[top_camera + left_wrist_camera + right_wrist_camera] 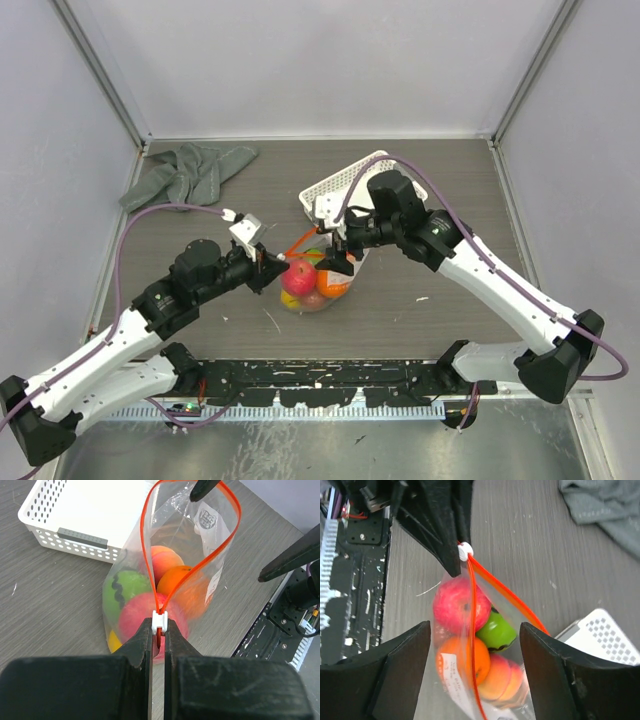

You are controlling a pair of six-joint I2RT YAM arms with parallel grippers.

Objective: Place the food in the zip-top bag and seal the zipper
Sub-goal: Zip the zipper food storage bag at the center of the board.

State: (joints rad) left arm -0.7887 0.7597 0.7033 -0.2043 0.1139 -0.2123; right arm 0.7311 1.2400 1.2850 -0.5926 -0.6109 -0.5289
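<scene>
The clear zip-top bag (318,285) lies mid-table with its mouth open. Its orange-red zipper (147,555) forms a wide loop. Inside are a red fruit (140,615), a green one (125,590), an orange one (192,592), a peach one (162,560) and a yellow one (114,641). My left gripper (158,630) is shut on the white slider (158,622) at the zipper's near end. My right gripper (474,627) is wide open, with its fingers on either side of the bag's far end. One fingertip (205,487) sits at the top of the loop.
A white lattice basket (340,190) stands just behind the bag, near the right arm. A grey cloth (190,170) lies at the back left. The black rail with the arm bases (320,385) runs along the near edge.
</scene>
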